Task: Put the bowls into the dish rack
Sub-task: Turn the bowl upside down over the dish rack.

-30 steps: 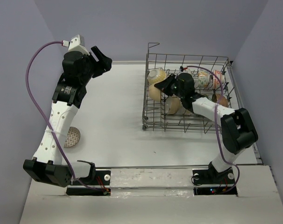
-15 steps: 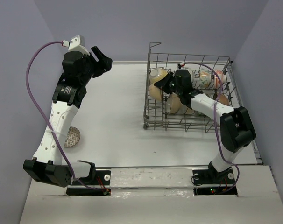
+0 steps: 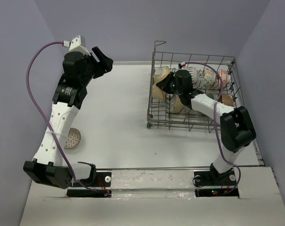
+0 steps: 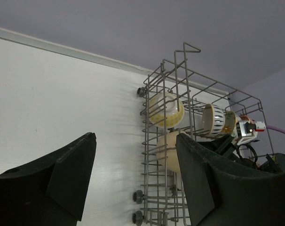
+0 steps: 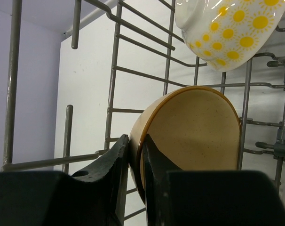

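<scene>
most bowls (image 4: 167, 110) stand in the dish rack (image 3: 180, 123) at far right, the right gripper (image 5: 135, 146) nipped onto a tan bowl (image 5: 194, 136) by its rim there; one patterned bowl (image 3: 73, 138) lies near left, left gripper (image 4: 135, 150) wide open, empty.

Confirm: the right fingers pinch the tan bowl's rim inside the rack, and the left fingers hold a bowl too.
Wrong about the left fingers: the left wrist view shows them open and empty. The right fingers pinch the tan bowl by its rim inside the rack.

The left fingers (image 4: 69, 172) stand wide apart; beyond them, the dish rack (image 4: 144, 123) holding bowls (image 4: 167, 110) sits by the desk's (image 4: 62, 89) far edge.
</scene>
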You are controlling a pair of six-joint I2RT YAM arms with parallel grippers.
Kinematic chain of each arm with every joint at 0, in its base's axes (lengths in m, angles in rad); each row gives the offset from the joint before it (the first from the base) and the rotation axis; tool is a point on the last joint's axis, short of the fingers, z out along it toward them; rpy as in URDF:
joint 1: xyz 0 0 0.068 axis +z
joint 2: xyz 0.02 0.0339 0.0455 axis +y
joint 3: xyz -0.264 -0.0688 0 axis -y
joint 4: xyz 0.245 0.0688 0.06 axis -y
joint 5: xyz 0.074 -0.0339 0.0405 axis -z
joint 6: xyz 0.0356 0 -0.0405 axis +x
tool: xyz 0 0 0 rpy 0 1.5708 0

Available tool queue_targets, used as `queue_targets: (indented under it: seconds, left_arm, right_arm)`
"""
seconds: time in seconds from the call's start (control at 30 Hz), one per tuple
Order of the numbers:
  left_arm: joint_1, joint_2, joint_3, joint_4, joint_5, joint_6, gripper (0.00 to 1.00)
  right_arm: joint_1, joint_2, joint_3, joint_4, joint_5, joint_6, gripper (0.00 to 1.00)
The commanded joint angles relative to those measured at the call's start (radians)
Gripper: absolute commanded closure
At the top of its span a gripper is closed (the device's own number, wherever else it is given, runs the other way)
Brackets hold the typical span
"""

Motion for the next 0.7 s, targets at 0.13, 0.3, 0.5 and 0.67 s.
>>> queue_targets:
  seconds: [0.13, 0.3, 0.5, 0.67]
  left_arm:
    - [0.006, -0.020, -0.008, 0.042, 0.010, 0.006, 0.23]
    - [0.006, -0.020, -0.010, 0.040, 0.011, 0.005, 0.23]
    - [0.006, -0.020, -0.011, 0.040, 0.011, 0.005, 0.23]
    - [0.004, -0.015, -0.010, 0.040, 0.019, 0.003, 0.23]
  right_arm:
    - [-0.055, 0.049, 0.013, -0.039, 0.127, -0.078, 0.99]
    - [-0.055, 0.078, 0.007, -0.009, 0.053, -0.051, 0.99]
    - [-0.055, 0.083, -0.004, 0.000, 0.049, -0.024, 0.99]
    - [-0.055, 0.115, 0.028, -0.032, 0.041, -0.038, 0.99]
